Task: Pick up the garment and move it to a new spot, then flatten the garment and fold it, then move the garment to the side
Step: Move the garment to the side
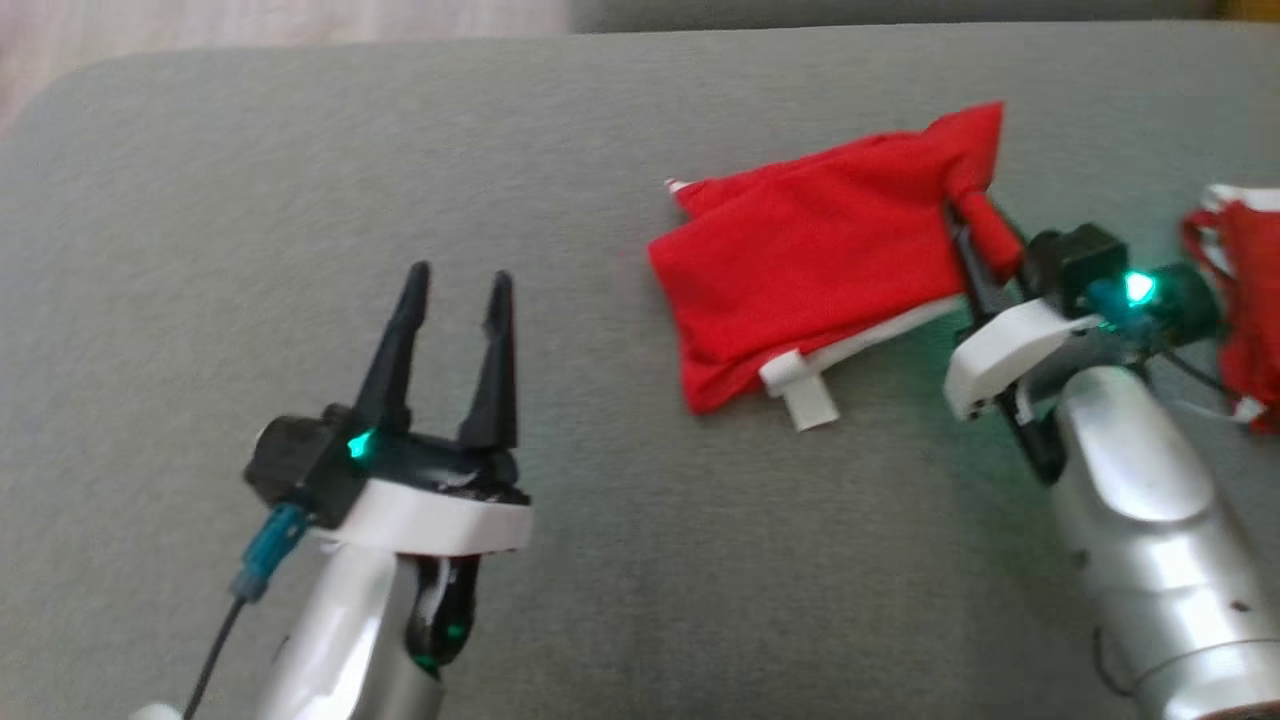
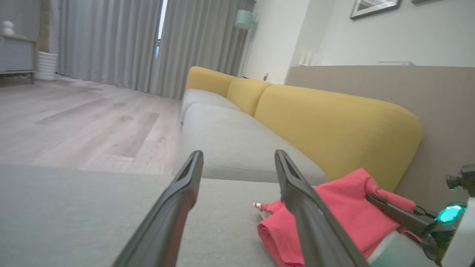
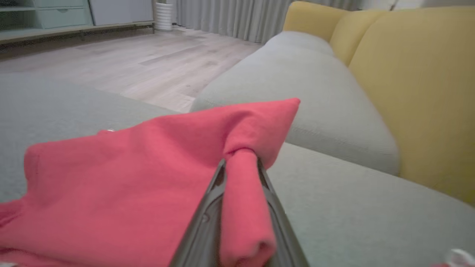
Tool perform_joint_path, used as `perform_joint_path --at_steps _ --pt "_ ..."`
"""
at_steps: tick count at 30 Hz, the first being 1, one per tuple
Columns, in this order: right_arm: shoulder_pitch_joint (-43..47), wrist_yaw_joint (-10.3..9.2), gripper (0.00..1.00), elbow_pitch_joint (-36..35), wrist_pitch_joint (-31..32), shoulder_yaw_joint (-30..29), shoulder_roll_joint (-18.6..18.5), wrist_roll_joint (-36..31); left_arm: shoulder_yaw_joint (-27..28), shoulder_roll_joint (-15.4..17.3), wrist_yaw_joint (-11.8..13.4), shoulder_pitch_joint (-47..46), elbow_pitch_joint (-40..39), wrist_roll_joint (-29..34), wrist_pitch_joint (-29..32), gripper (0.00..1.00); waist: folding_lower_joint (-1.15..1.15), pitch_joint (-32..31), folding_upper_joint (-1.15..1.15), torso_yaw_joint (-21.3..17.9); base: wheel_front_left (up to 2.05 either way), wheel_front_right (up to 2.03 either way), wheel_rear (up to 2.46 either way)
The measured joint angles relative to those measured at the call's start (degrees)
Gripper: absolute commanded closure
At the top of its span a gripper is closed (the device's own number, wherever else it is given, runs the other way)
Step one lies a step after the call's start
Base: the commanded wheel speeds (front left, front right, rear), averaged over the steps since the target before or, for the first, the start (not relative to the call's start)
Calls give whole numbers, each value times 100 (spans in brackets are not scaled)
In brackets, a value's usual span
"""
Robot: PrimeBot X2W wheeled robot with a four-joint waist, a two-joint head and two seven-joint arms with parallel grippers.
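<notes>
The garment [image 1: 810, 270] is a folded red piece with white trim, lying on the grey cushion [image 1: 600, 550] right of centre. My right gripper [image 1: 968, 215] is shut on a pinched fold at its right edge, and the cloth bunches up between the fingers [image 3: 241, 167]. The left wrist view shows the garment [image 2: 345, 215] with the right gripper's fingers [image 2: 389, 211] clamped on it. My left gripper [image 1: 458, 285] stands open at the lower left, well apart from the garment, with nothing between its fingers [image 2: 174, 207].
A second red and white cloth [image 1: 1245, 300] lies at the right edge, just past my right wrist. A yellow-backed sofa [image 2: 334, 126] stands beyond the cushion, with wooden floor [image 2: 81, 118] to its left. The cushion's left half is bare.
</notes>
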Motion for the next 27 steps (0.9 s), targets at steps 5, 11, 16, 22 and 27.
perform_joint_path --at_steps 5,11,16,22,27 --pt "3 0 100 -475 -7 274 -511 -44 -347 0 75 -149 -66 -46 0 0 0 -84 0 -447 0 0 0" --pt "11 0 100 -1016 371 603 -1177 331 -542 1 144 -172 -135 -43 0 0 0 -97 0 -968 0 0 0" --pt "10 0 100 -1379 688 624 -1926 754 -609 -1 151 -336 -216 -33 0 0 0 85 0 -1231 0 0 0" --pt "3 0 100 -1460 978 457 -2527 965 -612 -1 135 -525 -271 24 -1 0 0 440 0 -1334 0 0 0" --pt "0 0 100 -1211 1169 -98 -2811 862 -610 -1 82 -670 -264 105 -1 0 1 722 0 -1334 0 0 0"
